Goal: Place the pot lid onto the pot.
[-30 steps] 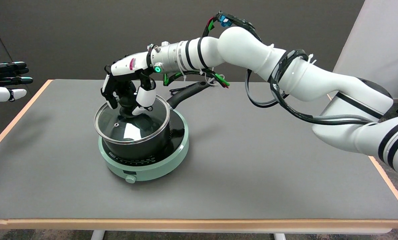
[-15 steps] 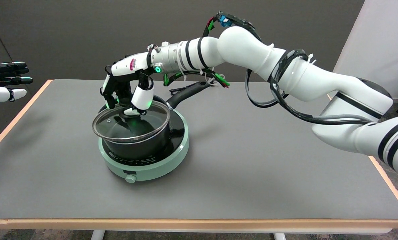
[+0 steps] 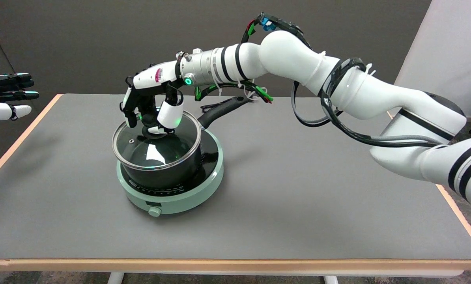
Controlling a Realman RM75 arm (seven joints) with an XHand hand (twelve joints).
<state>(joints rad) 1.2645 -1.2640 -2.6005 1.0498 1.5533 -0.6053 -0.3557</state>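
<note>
A glass pot lid [image 3: 160, 152] with a steel rim lies over the mouth of the black pot [image 3: 162, 178], sitting level. My right hand [image 3: 150, 104] reaches down from above and grips the lid's black knob [image 3: 152, 131], with the dark fingers on its left side and the white thumb on its right. The pot's long black handle [image 3: 219, 111] points to the back right, under my forearm. The hand hides most of the knob.
The pot stands on a round pale green cooker [image 3: 180, 197] with a dial at its front, left of the middle of the grey table [image 3: 298, 197]. The idle left hand [image 3: 6, 94] hangs in the air at the far left.
The lid went from level to tipped and further left half a second ago. It is now level again and centred on the pot, with my hand still on its knob.
</note>
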